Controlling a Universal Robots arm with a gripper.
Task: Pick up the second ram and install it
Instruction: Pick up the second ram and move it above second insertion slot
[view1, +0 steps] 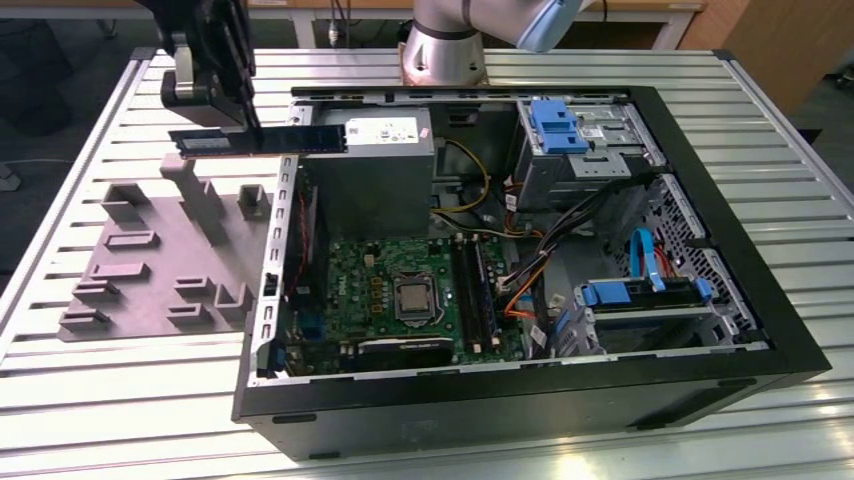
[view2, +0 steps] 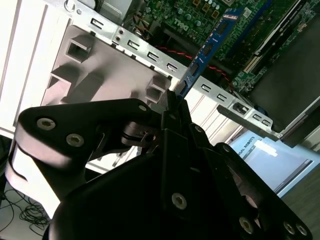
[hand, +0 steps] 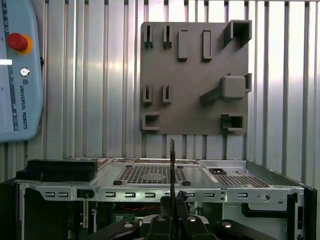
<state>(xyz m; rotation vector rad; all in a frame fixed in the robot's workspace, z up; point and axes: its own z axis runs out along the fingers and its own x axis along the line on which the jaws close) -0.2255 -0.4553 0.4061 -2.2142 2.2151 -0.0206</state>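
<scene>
As fingers (view1: 244, 115) seemingly pinch it, one ram (view1: 300, 138) hovers.

I work in a robotics lab: an aluminium tabletop (view1: 80, 400) carries an opened computer case (view1: 534, 400), a grey parts fixture (view1: 160, 285) and a teach pendant (hand: 15, 85) with a red button (hand: 17, 41).

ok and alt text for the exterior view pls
A black claw holds a ram level in the air, above the wall of an open case on the exterior view's left. The case sits on a slatted metal table, with a grey tray beside it.
</scene>
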